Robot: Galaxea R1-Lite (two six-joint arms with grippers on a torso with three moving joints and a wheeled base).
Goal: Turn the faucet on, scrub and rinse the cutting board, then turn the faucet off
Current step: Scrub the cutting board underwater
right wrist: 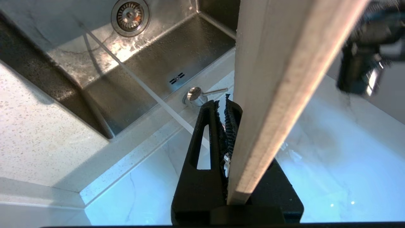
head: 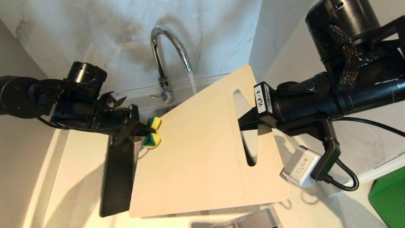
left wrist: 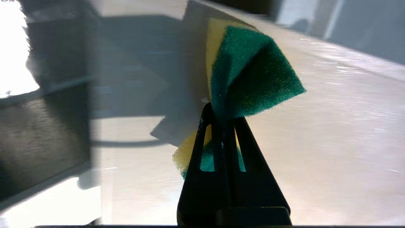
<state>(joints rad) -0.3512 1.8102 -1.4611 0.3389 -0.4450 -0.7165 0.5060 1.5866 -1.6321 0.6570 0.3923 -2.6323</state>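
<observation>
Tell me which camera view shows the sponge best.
The left wrist view: the sponge is large near the middle of the frame, green scrub face over yellow foam, pinched by the left gripper. The head view shows it small, at the cutting board edge. The right wrist view does not show it.

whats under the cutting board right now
The sink lies below the cutting board, with its drain and the faucet stream in the right wrist view. From the head view the board hides nearly all of the basin.
</observation>
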